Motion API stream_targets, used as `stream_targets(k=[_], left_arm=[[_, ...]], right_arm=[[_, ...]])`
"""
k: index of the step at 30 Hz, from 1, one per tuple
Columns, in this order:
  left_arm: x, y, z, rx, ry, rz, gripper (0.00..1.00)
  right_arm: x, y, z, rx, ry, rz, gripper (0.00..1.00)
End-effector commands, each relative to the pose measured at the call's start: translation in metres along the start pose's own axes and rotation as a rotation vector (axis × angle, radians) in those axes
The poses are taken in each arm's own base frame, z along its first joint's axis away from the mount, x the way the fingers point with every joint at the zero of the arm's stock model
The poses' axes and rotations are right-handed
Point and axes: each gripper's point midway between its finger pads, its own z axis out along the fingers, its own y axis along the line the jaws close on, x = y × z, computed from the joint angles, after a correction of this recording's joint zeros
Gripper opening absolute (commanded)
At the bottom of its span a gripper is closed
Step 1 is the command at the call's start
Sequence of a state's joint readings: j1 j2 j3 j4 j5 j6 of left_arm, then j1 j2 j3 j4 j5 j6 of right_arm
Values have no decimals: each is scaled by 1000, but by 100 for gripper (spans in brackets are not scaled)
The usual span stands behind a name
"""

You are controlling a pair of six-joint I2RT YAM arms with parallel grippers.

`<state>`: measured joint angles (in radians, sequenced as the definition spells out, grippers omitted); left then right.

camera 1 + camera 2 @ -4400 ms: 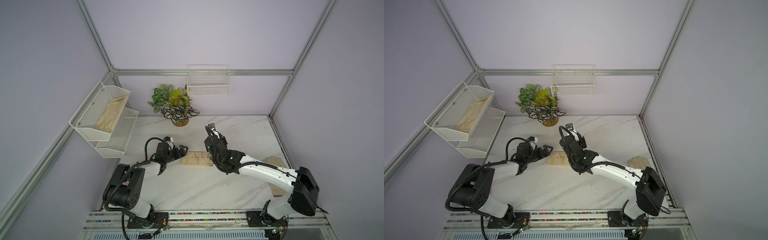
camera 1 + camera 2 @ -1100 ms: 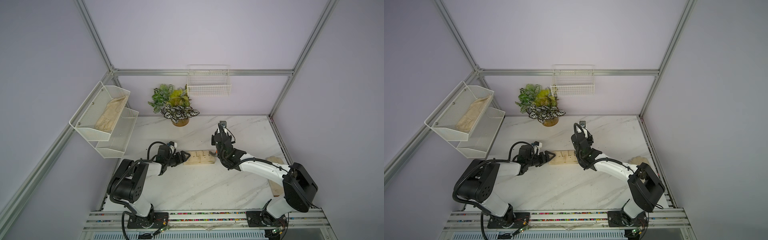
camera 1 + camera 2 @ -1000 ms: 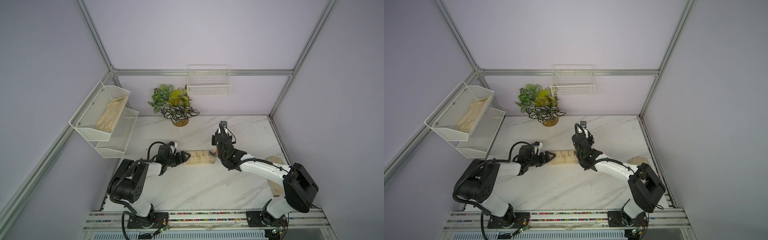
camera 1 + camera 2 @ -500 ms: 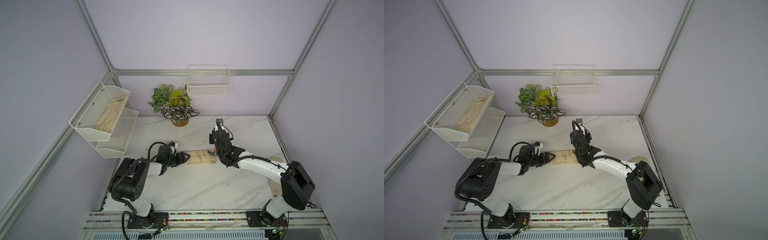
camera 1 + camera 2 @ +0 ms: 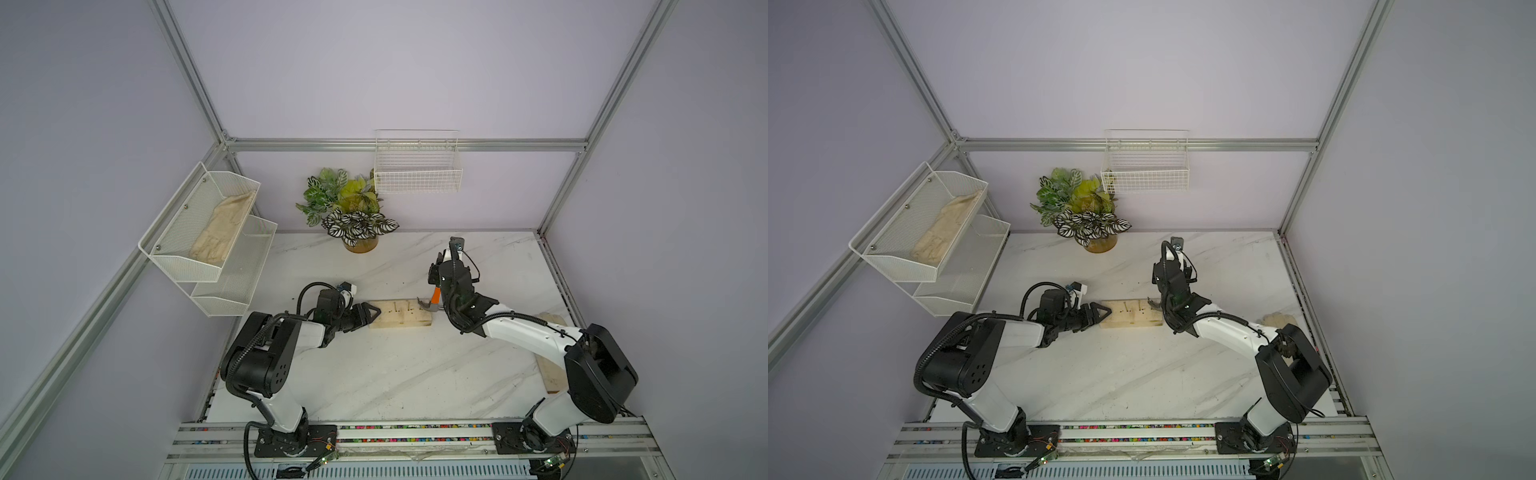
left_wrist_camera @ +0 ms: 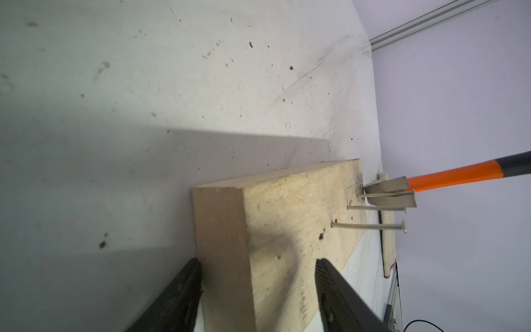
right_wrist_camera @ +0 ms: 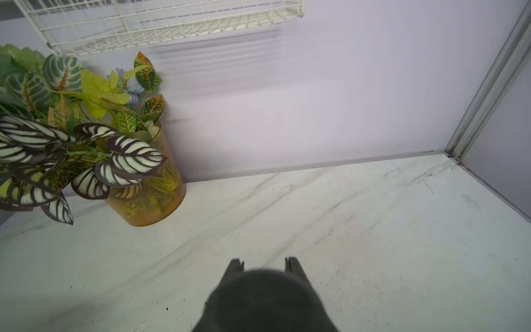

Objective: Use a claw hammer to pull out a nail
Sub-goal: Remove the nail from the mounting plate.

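Observation:
A pale wooden block lies flat on the marble table, with three nails standing out of its top face. The claw hammer has its silver head against the nail nearest the block's right end. My right gripper is shut on the hammer's black handle, whose butt hides the gap between the fingertips in the right wrist view. My left gripper is open and straddles the block's left end, one finger by the end face, its partner above the top face.
A potted plant stands at the back of the table. A wire basket hangs on the back wall, and a mesh shelf holding a cloth hangs on the left wall. A wooden board lies at the right edge, under my right arm.
My right wrist has shifted a little to the right and back, tilting the hammer over the block's right end. The left jaws have narrowed around the block's left end.

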<state>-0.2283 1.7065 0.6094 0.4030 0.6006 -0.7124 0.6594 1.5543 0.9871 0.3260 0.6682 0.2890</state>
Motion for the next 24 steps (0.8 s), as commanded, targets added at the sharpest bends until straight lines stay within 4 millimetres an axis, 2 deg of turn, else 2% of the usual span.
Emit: stream_targets(k=[1,18,24], left_arm=[[20,5,8,1,94,-22,63],[28,17,9,-43,125,-34,62],[30,19,10,-47,132,-42,62]], right_arm=[[7,8,-1,-83,18,163,0],[43,-35,2,-102,22,384,0],[49,-44,-2,-122,8,438,0]])
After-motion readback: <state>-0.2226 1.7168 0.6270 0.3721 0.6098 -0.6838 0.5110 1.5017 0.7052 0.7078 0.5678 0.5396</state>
